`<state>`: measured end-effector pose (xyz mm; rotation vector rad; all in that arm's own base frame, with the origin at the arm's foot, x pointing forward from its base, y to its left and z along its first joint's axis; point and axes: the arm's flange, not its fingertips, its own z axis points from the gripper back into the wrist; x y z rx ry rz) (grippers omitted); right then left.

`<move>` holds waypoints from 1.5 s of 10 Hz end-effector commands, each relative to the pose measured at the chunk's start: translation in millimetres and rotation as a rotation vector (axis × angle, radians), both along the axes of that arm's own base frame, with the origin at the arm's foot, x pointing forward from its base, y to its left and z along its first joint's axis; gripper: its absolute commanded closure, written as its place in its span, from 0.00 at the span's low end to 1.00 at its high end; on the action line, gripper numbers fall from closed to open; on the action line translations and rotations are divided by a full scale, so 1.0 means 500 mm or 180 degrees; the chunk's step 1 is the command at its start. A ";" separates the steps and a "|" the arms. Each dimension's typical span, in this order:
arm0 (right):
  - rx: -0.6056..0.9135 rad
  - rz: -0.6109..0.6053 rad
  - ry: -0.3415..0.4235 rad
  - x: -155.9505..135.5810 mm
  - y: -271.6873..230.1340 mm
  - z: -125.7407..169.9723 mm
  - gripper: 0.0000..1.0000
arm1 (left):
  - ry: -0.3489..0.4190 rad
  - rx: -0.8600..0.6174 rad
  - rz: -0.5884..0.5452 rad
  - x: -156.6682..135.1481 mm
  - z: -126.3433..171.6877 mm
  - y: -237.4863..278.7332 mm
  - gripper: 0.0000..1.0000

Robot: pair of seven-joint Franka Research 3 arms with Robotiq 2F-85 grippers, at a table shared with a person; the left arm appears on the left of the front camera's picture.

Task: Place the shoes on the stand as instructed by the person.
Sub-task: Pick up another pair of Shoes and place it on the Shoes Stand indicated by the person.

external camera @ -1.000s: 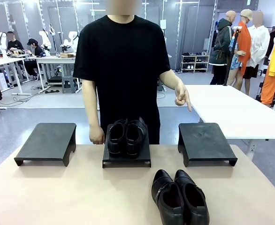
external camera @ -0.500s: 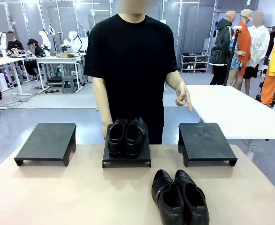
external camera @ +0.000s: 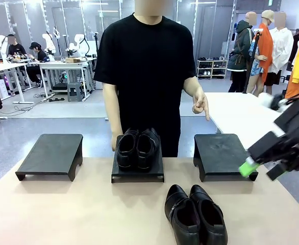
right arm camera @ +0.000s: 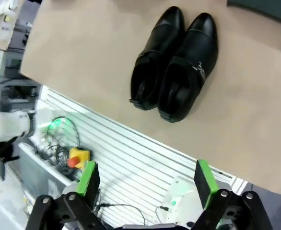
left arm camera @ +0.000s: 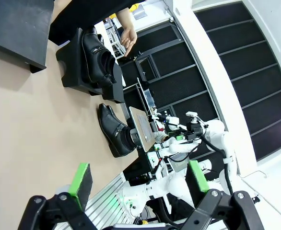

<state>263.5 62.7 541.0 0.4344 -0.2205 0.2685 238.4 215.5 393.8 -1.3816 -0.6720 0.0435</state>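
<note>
Front view: one pair of shoes [external camera: 137,149] sits on the middle stand [external camera: 138,176]. The second pair [external camera: 195,214] lies on the desk [external camera: 63,214], nearer me and right of that stand. The person's hand [external camera: 200,106] points down at the bare stand [external camera: 223,153] right of the middle stand. My right tool [external camera: 262,169] hovers farther right, spread and empty; my left tool [left arm camera: 138,178] is spread too. Risk, in my judgement: the loose shoes touch, so gripping one may drag its mate, and glossy leather may slip.

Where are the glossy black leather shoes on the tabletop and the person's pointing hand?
glossy black leather shoes on the tabletop [external camera: 204,204]: front view, upper of the picture-right shoe.
person's pointing hand [external camera: 198,102]: front view, back of the hand.
</note>
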 end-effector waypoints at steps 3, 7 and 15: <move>-0.0613 -0.0399 -0.0214 0.022 0.124 -0.107 0.00 | -0.0052 -0.0060 0.0018 0.002 0.011 0.001 0.00; -0.0734 -0.0459 0.0005 0.048 0.188 -0.206 0.00 | -0.0052 -0.0060 0.0018 0.002 0.011 0.001 0.00; -0.0853 -0.0307 0.0453 0.093 0.207 -0.372 0.00 | -0.0052 -0.0060 0.0018 0.002 0.011 0.001 0.00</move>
